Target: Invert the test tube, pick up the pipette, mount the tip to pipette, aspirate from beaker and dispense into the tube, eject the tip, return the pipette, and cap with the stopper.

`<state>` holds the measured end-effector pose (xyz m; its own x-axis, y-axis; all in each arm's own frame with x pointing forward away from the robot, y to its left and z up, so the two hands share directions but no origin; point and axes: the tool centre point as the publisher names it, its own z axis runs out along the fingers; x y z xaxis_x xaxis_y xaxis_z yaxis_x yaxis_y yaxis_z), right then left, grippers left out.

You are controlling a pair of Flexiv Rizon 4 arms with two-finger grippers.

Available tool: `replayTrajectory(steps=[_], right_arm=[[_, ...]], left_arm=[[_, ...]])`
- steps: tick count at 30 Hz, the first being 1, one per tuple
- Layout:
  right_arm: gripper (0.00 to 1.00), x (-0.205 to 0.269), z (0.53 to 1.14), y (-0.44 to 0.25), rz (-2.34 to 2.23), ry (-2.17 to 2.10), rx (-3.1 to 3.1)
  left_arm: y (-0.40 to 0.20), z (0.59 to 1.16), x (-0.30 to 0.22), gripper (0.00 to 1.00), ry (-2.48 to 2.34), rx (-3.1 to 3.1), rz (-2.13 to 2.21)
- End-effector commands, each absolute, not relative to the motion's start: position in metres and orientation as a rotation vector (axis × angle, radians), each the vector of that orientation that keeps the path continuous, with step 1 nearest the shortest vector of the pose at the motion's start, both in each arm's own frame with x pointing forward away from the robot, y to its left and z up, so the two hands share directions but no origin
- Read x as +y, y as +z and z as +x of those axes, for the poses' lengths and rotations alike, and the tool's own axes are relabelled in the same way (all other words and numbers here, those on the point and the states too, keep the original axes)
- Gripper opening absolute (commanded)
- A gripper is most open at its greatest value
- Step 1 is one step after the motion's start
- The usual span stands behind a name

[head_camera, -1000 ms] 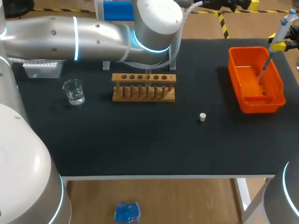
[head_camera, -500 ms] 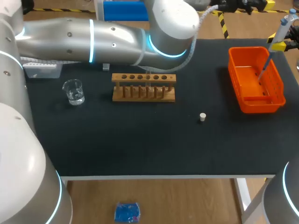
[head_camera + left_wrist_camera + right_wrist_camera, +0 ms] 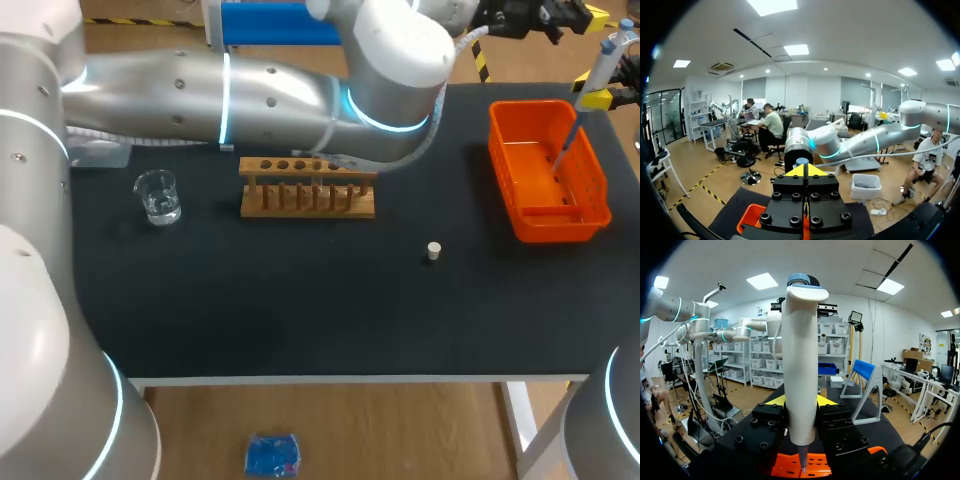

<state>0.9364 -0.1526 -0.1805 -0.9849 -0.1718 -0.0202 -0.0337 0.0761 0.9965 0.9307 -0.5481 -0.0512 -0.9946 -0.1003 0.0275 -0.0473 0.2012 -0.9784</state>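
Bench (image 3: pixel 300 310) top: matte black, plain. Bin (image 3: pixel 597 205): bright orange, no pattern. Test tube rack (image 3: pixel 307 187): light-brown wood w/ a row of dark holes on top. Beaker (image 3: pixel 157 195): clear glass. Stopper (image 3: pixel 433 250): off-white. Pipette (image 3: pixel 800 365): white body, blue-grey cap. Left arm (image 3: pixel 200 85): silver-grey w/ glowing cyan rings. Left gripper (image 3: pixel 805 170) & right gripper (image 3: pixel 800 401): black bodies, bright yellow tips.
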Motion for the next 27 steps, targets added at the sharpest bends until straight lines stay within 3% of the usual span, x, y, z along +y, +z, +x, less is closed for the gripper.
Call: replayTrajectory(steps=[1, 27], right_arm=[[0.0, -0.154, 0.938, -0.18, 0.22, -2.054, -2.225], [0.0, -0.154, 0.938, -0.18, 0.22, -2.054, -2.225]], left_arm=[[-0.058, 0.934, -0.556, 0.0, -2.147, 2.223, -0.126], [-0.068, 0.944, -0.565, 0.0, -2.258, 2.177, -0.048]])
